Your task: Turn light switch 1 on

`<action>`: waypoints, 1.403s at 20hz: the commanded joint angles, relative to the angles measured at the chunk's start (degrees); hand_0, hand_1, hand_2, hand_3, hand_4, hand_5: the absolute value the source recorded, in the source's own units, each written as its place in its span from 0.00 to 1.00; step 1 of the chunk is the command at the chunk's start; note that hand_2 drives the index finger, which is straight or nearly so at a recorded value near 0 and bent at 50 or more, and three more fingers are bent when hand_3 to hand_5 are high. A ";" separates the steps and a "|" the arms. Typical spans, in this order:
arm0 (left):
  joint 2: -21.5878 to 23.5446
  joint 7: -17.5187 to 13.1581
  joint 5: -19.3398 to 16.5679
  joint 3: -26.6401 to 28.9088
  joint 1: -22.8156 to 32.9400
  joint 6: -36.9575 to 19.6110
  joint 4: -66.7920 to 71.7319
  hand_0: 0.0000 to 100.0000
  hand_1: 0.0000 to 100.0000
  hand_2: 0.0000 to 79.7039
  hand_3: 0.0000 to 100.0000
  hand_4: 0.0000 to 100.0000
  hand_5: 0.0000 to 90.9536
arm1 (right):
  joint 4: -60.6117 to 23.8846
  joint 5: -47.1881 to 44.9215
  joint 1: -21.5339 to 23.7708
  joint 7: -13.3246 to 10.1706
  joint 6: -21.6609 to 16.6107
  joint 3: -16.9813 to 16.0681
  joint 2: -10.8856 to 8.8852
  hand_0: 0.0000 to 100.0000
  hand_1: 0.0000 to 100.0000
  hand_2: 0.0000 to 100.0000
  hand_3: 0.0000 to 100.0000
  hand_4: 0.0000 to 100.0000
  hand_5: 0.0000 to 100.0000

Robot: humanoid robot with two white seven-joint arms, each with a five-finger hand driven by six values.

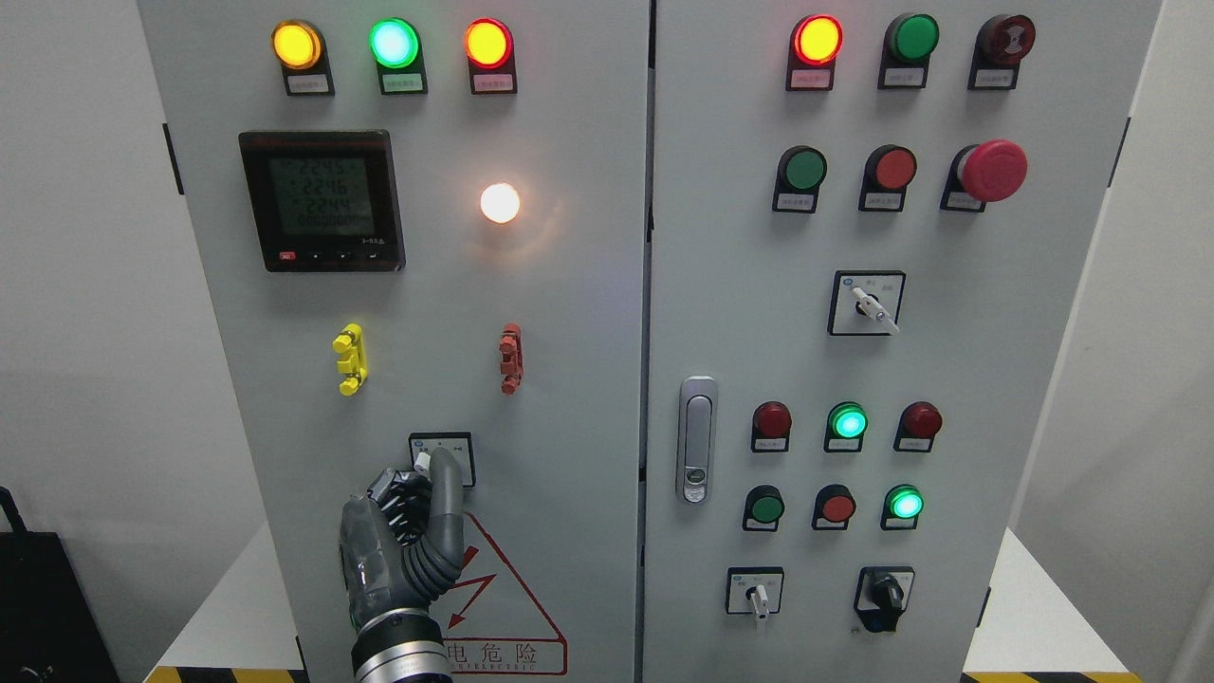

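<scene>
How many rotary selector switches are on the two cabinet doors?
4: one on the left door at the left hand's fingertips, and three on the right door: mid-height, bottom left, bottom right.

Bright, even, sharp; lamp (pixel 500 202) glare.

My left hand (pixel 403 531) reaches up the grey metal cabinet door (pixel 569 379); fingers (pixel 446 484) pinch the small white-handled rotary switch (pixel 424 460) on its black-framed plate. Round white lamp (pixel 500 202) above glows. Digital meter (pixel 321 200) lit.
</scene>
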 commanded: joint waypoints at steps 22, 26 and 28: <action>0.02 0.06 0.26 -0.08 0.14 -0.16 0.08 0.06 0.35 0.74 0.95 0.95 0.94 | 0.00 0.00 0.00 -0.03 -0.02 -0.05 -0.07 0.00 0.00 0.00 0.00 0.00 0.00; 0.02 0.06 0.26 -0.08 0.23 -0.24 -0.01 0.04 0.36 0.75 0.95 0.95 0.94 | 0.00 0.00 0.00 -0.03 -0.02 0.04 0.02 0.00 0.00 0.00 0.00 0.00 0.00; 0.02 0.06 0.26 -0.08 0.41 -0.33 -0.01 0.03 0.36 0.75 0.95 0.95 0.94 | 0.00 0.00 0.00 -0.03 -0.02 -0.05 0.02 0.00 0.00 0.00 0.00 0.00 0.00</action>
